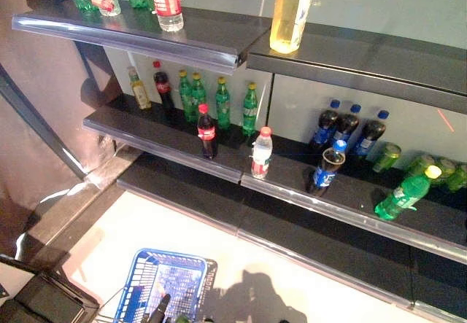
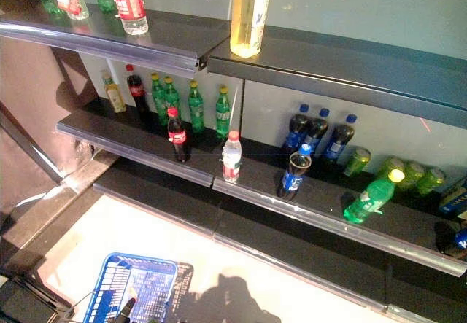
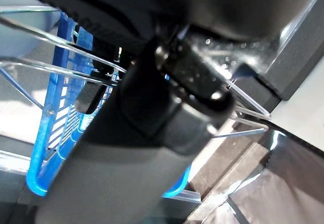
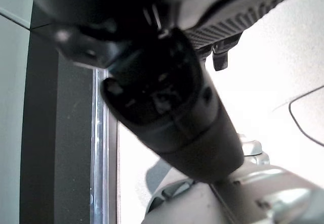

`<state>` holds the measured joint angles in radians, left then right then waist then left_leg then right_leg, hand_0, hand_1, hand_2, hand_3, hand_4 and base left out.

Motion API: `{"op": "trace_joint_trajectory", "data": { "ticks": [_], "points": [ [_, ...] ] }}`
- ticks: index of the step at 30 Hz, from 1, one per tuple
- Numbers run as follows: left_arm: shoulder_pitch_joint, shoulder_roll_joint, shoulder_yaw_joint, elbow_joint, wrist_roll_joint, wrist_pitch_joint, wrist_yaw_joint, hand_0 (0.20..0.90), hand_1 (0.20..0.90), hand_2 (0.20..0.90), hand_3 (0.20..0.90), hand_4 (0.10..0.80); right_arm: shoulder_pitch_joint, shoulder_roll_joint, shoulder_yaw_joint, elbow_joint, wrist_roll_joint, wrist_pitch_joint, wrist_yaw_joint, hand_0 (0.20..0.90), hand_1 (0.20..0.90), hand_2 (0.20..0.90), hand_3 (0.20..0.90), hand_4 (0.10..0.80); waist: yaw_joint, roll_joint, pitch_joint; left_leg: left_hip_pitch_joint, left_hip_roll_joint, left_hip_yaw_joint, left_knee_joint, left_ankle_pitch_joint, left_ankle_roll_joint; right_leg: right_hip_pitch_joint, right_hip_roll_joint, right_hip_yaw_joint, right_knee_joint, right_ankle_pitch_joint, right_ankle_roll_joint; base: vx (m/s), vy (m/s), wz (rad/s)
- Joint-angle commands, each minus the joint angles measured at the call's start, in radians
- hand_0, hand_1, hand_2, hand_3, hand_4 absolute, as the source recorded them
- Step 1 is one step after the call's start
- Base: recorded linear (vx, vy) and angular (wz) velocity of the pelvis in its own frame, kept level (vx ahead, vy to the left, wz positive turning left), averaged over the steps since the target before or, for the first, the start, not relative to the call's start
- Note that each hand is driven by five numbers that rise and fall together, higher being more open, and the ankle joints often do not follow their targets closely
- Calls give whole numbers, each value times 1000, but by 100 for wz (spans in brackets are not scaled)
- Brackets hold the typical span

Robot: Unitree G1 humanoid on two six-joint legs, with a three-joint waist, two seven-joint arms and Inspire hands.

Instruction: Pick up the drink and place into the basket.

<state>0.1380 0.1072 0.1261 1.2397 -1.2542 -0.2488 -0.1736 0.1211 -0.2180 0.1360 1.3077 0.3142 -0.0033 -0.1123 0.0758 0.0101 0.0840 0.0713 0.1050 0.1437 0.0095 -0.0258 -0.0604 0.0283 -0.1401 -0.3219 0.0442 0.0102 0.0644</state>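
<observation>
Several drinks (image 1: 261,152) stand upright, green bottles among them.

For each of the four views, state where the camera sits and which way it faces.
Left eye view: on the head, looking down at the shelves and the blue basket.
Right eye view: beside it, same scene; both share the green bottle standing upright.
Left wrist view: on the left arm, along the left hand, basket behind.
Right wrist view: on the right arm, along the right hand, floor and shelf edge beyond.
</observation>
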Motion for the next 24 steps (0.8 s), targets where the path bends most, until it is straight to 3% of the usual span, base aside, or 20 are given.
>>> {"op": "trace_joint_trajectory", "data": {
  "ticks": [1,12,22,24],
  "points": [
    [-59,2,-21,-86,40,-58,-81,300,300,300,200,100,-59,-2,-6,20,17,-24,9,900,900,900,900,800,-6,-16,37,7,5,7,4,19,-39,91,-1,-4,-59,-9,23,0,0,0],
    [-53,4,-18,-89,37,-69,-90,300,300,300,200,100,-52,7,0,20,-15,-32,-10,900,900,900,900,800,-7,-16,23,36,5,27,-35,23,-37,100,-12,-9,-77,6,37,0,0,0],
    [-51,3,-28,-110,42,-66,-66,300,300,300,200,100,-62,-2,50,-35,-120,-132,-81,900,900,900,900,800,-2,-18,18,42,2,27,-44,22,-34,101,-17,-13,-82,13,43,0,0,0],
    [-46,4,-30,-131,49,-60,-56,300,300,300,200,100,-62,-12,88,-93,-189,-184,-122,900,900,900,900,800,1,-22,19,42,1,25,-44,21,-33,101,-18,-14,-82,15,45,0,0,0]
  ]
}}
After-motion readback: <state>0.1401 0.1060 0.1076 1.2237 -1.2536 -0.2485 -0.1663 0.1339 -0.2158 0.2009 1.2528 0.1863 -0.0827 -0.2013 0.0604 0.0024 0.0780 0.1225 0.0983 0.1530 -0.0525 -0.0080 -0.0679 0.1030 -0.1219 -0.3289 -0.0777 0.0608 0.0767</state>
